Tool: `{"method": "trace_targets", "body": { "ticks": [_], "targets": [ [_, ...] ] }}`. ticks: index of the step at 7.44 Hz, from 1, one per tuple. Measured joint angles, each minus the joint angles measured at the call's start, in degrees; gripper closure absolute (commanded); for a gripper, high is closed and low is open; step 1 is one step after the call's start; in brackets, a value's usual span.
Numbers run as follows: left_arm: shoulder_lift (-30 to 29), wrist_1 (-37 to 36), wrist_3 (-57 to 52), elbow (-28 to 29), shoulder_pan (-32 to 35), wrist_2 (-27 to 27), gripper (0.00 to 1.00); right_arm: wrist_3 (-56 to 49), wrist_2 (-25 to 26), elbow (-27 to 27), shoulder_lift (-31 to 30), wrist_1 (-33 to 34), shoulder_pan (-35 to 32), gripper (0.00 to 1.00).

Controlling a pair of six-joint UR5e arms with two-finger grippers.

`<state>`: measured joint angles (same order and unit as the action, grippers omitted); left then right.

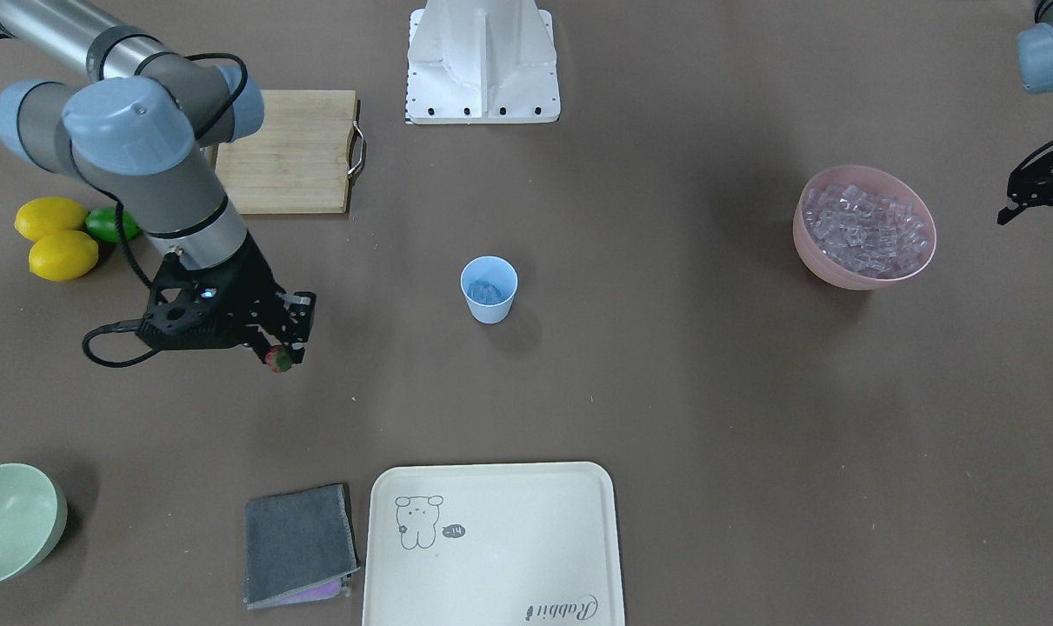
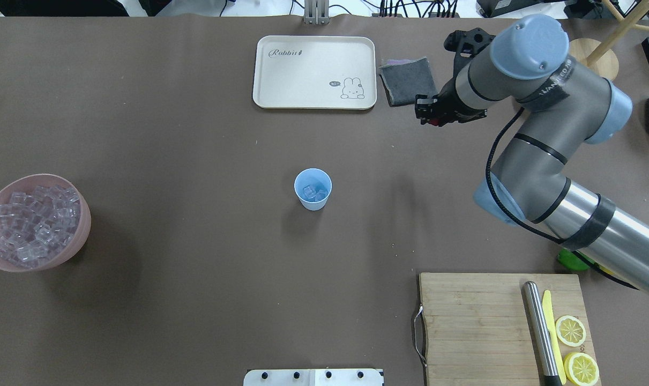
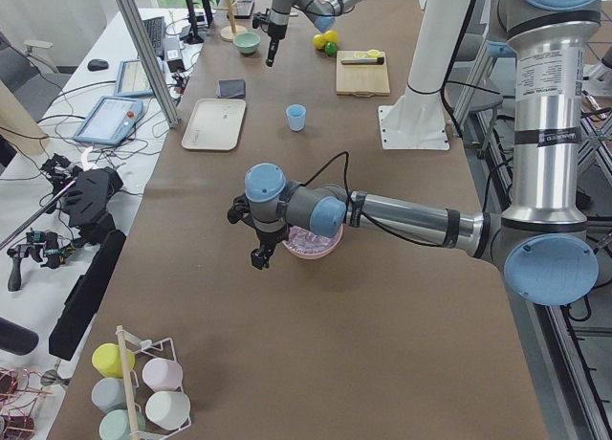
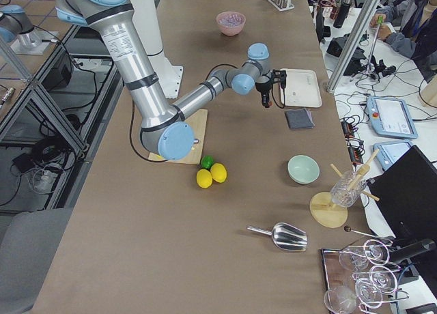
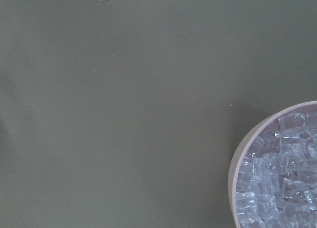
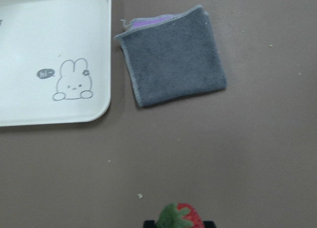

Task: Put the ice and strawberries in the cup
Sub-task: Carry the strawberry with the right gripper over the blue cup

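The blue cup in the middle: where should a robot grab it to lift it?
Probably the upper wall just under the rim, coming straight down: the light blue cup stands upright and open, so its wall can be pinched inside and out. The ice cubes sit low, leaving room.
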<state>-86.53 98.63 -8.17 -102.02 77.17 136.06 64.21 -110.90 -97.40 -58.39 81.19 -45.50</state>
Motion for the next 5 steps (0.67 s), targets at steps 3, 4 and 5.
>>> {"method": "trace_targets", "body": {
  "ticks": [3,4,5],
  "targets": [
    [-0.06,0.06,0.0,0.01,0.0,-0.1,0.01,9.3,3.77,-1.76,10.2,12.41,8.52,1.0],
    [-0.09,0.07,0.0,0.03,0.0,-0.19,0.01,12.23,5.72,-1.32,11.92,13.0,11.27,1.0],
    [-0.11,0.07,0.0,0.05,0.0,-0.23,0.01,14.71,7.73,0.17,13.57,13.2,13.47,1.0]
  ]
}}
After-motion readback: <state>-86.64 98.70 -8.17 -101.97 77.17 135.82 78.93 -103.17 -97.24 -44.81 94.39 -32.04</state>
